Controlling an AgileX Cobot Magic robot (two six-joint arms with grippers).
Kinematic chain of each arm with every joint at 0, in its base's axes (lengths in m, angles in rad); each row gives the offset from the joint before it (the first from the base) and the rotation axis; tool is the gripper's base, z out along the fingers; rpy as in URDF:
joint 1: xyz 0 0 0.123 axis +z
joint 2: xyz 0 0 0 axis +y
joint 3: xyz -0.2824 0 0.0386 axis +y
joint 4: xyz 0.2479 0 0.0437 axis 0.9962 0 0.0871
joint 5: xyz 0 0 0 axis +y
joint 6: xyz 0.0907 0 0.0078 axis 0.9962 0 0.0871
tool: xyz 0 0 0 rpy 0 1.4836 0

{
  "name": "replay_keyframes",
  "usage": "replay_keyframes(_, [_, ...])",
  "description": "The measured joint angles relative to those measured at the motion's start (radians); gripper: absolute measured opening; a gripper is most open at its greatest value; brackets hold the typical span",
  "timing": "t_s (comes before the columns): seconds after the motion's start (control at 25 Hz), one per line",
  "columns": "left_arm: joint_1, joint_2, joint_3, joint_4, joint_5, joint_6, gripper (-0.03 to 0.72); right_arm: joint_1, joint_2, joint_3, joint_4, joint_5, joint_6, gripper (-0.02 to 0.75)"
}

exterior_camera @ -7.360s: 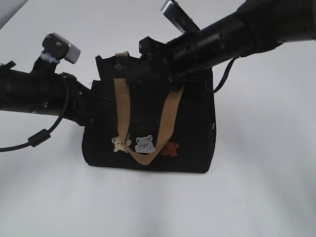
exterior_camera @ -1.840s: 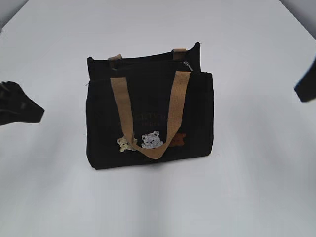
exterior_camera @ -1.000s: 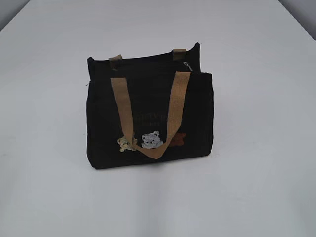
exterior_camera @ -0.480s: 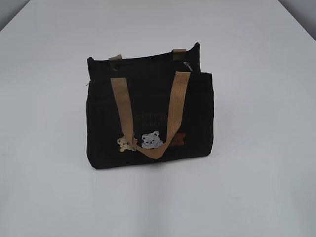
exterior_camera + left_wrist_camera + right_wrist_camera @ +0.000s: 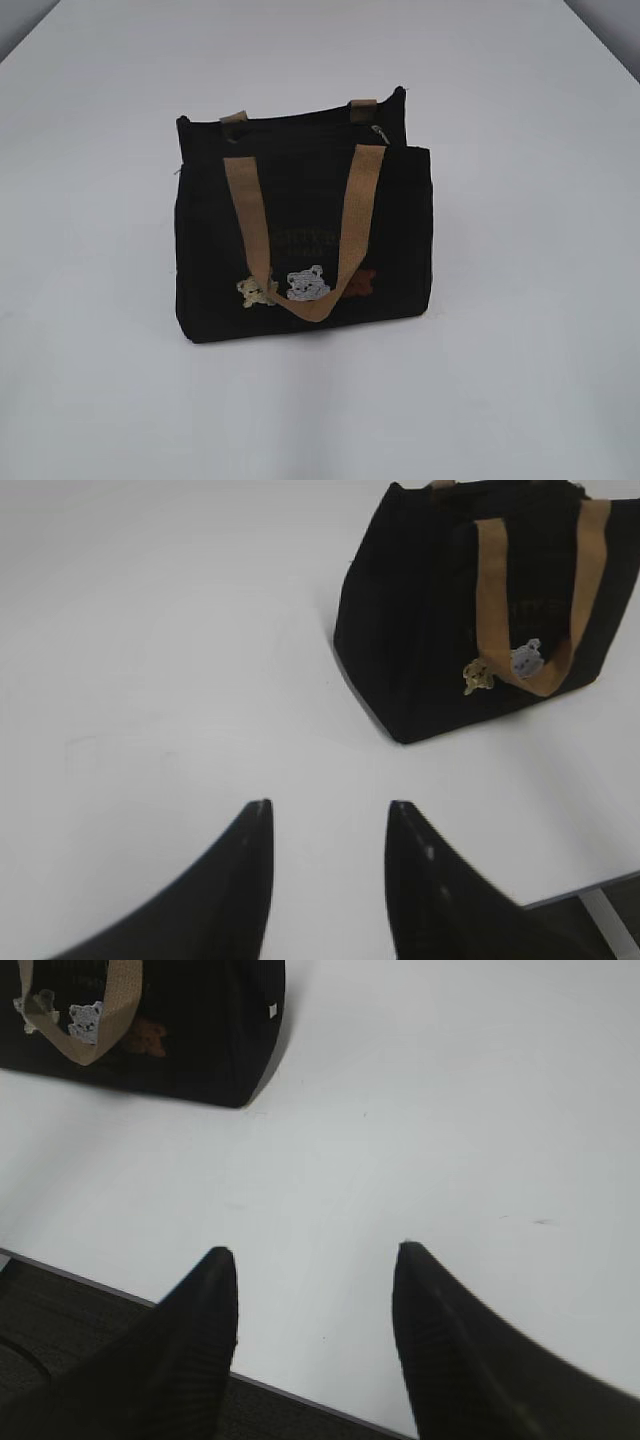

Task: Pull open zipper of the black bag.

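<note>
Exterior view: the black bag [image 5: 300, 235] stands upright mid-table [image 5: 520, 380], tan handle [image 5: 300, 225] draped down its front, zipper [image 5: 300, 128] pull at the right end. Nothing anchors it, so a one-sided tug would likely drag or tip it. Left gripper [image 5: 325, 815] and right gripper [image 5: 315, 1255] hang parted, empty, well apart from it.

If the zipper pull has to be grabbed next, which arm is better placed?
Probably the right. The small silver pull sits at the right end of the black bag top. Both the right gripper and the left gripper hang open, empty and well clear of the bag, so the margin is modest.
</note>
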Motion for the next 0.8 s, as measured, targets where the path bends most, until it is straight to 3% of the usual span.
replay_keyframes(0.28, [0.190,-0.001,0.000,0.000,-0.001,0.001,0.288,-0.128,0.000,0.000,0.003,-0.001,0.000,0.393])
replay_keyframes(0.8, [0.193,-0.001,0.000,-0.002,-0.001,0.001,0.266,-0.136,0.000,0.000,0.007,-0.001,0.000,0.393])
